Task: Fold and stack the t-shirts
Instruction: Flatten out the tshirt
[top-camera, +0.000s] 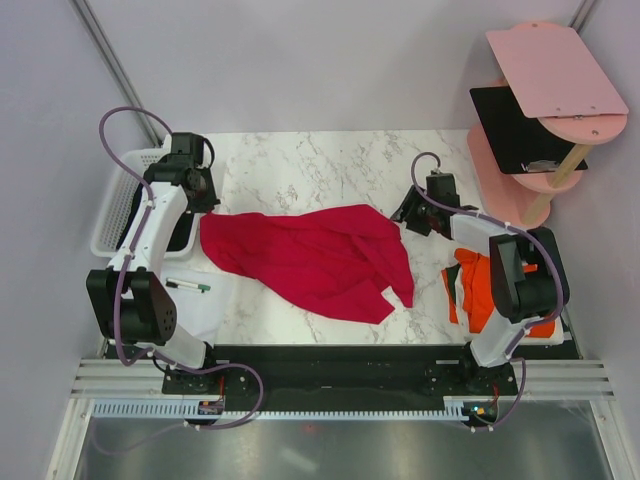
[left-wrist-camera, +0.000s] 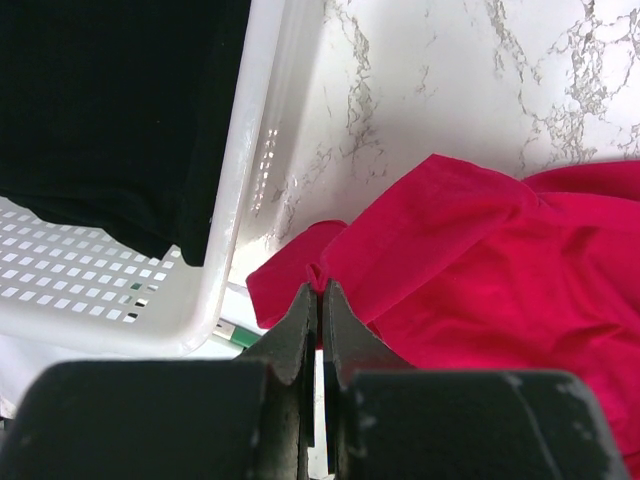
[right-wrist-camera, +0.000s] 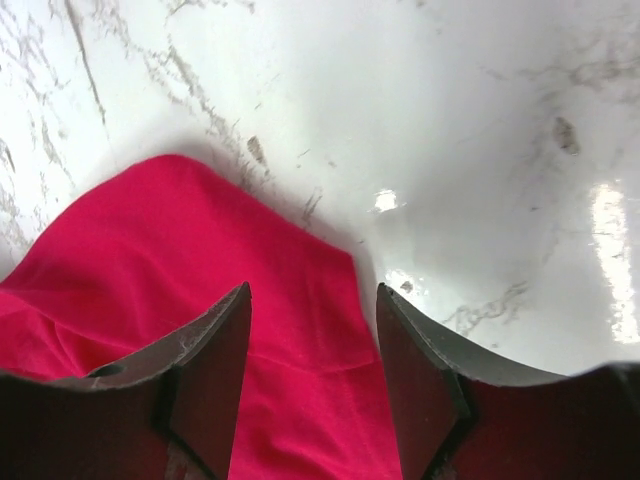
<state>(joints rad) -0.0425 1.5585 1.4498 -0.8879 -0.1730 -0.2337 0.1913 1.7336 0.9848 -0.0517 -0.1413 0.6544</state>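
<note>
Fingers (left-wrist-camera: 292, 335) of left gripper (left-wrist-camera: 319, 295) pinch crimson t-shirt (left-wrist-camera: 480, 260) edge; right gripper (right-wrist-camera: 312, 330) stands part-open astride far corner, should close low on cloth.

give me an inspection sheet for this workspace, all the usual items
surface: white marble-look table
job's things: crimson t-shirt crumpled, unfolded, mid-table; orange-red t-shirts at the right near edge, partly behind the right arm; black t-shirt in the basket
clutter: white mesh basket at the left edge; pen on a white sheet
grippers: left pincer shut on the crimson t-shirt's left edge; right pincer open, jaws either side of its right corner
cables: purple cables loop off both arms, clear of the cloth
surroundings: pink shelf stand with a black board, far right; plain grey walls
</note>
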